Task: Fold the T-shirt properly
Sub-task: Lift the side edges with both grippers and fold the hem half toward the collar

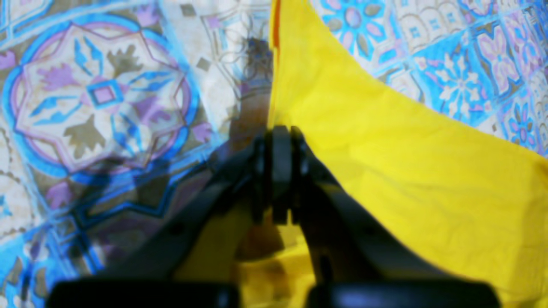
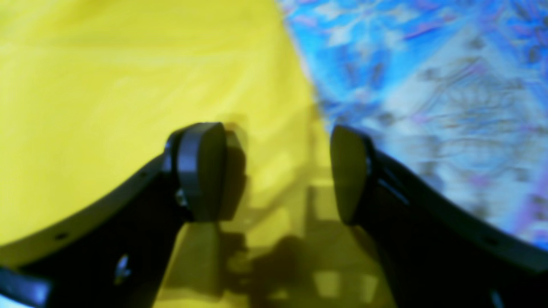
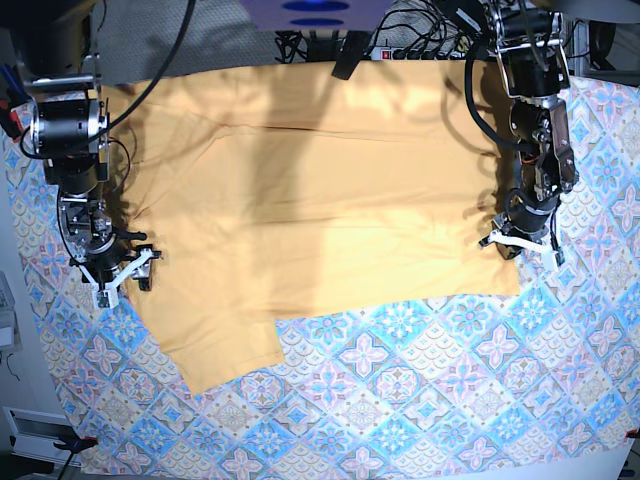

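Sleeve of the T-shirt [image 3: 215, 345] is seen nearest the camera in the base view, hanging down over the patterned tablecloth [image 3: 400, 400] that covers the table. The rest of the garment is spread flat across the middle and far part of the table, its long axis running side to side between the two arms.

Right hand [image 3: 125, 272] is placed at the shirt's edge on the base view's left, just above that sleeve. Its fingers [image 2: 201, 171] are parted wide, and nothing is held between them; yellow cloth lies beneath and between them in the wrist view.

Left hand [image 3: 520, 243] is placed at the opposite edge, on the base view's right. It is pinched tight on a raised ridge of the T-shirt, as shown in the left wrist view.

Both arms reach down steeply from the far side. The sleeve is judged nearer the right hand, so tucking it in would fall to that arm.
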